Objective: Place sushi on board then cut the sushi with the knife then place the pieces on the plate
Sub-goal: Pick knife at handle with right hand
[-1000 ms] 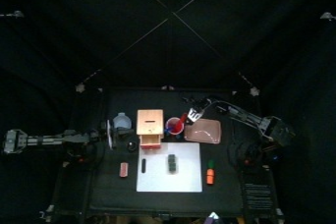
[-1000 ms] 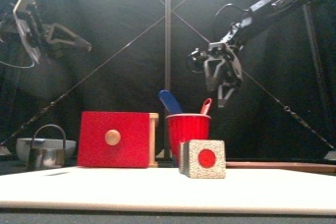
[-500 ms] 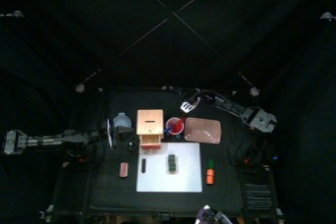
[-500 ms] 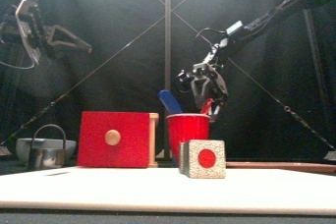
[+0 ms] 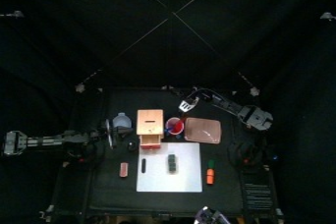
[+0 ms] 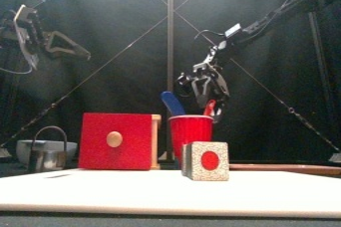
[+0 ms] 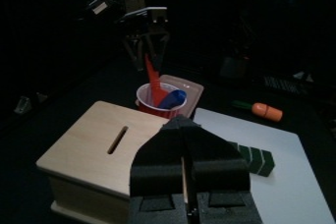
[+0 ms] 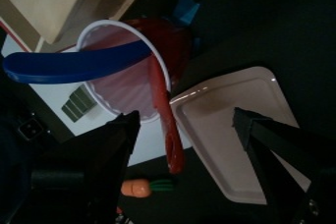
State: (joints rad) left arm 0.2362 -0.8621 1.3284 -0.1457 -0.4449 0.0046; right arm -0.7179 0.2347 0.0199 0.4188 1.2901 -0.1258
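Found right gripper (image 6: pixel 202 97) spread open astride red knife (image 8: pixel 171 138) standing in red cup (image 6: pixel 190 137). Noted left gripper (image 7: pixel 184 132) closed on nothing, raised at left

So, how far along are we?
Done: the dark green toy sushi roll lies on the white cutting board. In hand: the right gripper, jaws open, straddles the red toy knife in the red cup. To do: grasp it, cut, move pieces to the bare flat pink tray. The left gripper hangs aside, shut.

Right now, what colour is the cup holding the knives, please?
The cup is red, clearest in front view.
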